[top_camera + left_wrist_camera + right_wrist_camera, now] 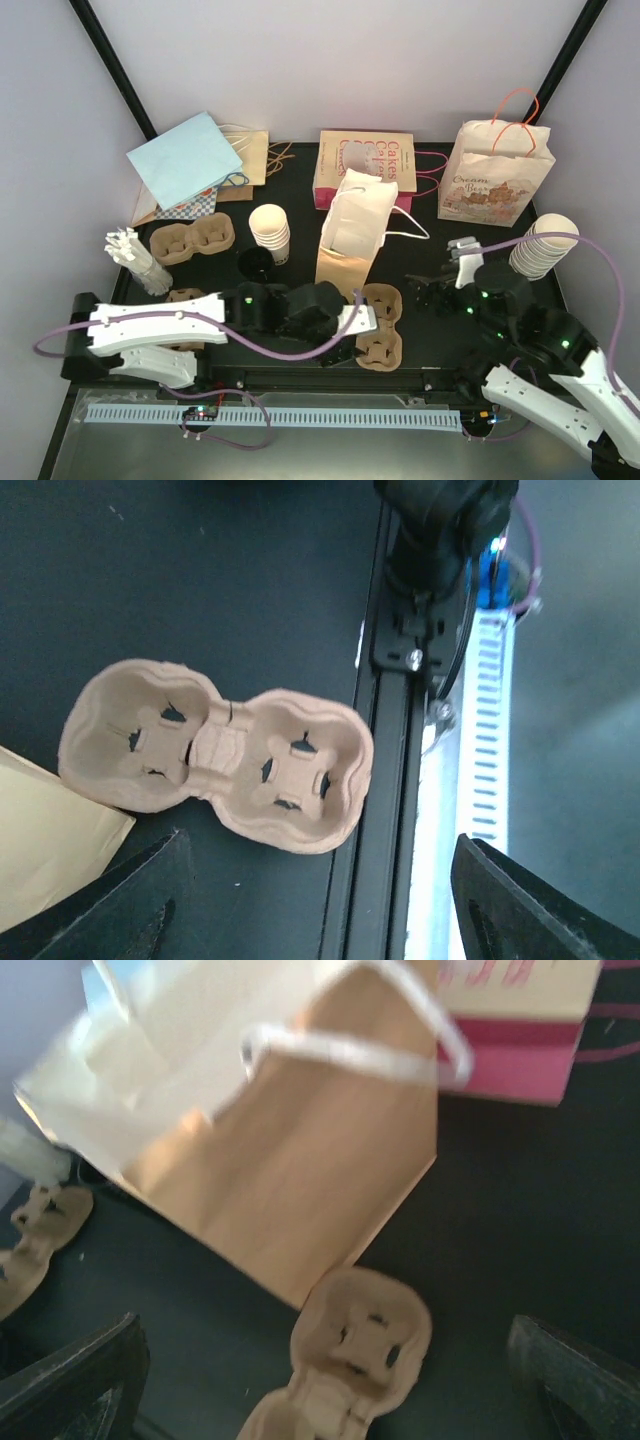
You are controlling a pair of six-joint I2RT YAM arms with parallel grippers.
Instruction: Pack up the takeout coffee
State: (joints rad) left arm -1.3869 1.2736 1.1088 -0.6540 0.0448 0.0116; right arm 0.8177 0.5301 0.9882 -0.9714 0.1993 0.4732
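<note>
Top view first: black table (425, 345), plain pale walls (350, 60) around it, and a black pole slanting up in each back corner.

Counting stuff:
- **Cream cup stacks:** two. The left stack (270, 232) is mid-table and the right stack (542, 245) is near the right edge.
- **Brown pulp carriers:** three. There's the back carrier (192, 240), the front carrier (380, 330) and a third carrier (185, 296) mostly hidden under my left arm.
- **Bags I'm sure of:** four. That's the blue bag (185, 158), the Cakes bag (365, 165), the orange-handled bag (497, 180) and the open kraft bag (350, 235) standing in the middle. Some flat ones lie under the blue bag, no idea how many.

The coffee's black lid (257, 263) sits on the table just beside the left stack. Which cup goes with it, I can't tell.

My left gripper (360, 335) hangs over the front carrier. My right gripper (430, 290) is just right of the kraft bag.

Left wrist: my jaws are spread wide with nothing in them. One carrier lies flat on the table below, both wells up, right against the black rail (380, 780). A corner of the kraft bag pokes in at lower left.

Right wrist: pretty blurry. My jaws are wide apart here too, holding nothing. I see one kraft bag and two carriers, the front carrier below and a left-edge carrier (40, 1230).
</note>
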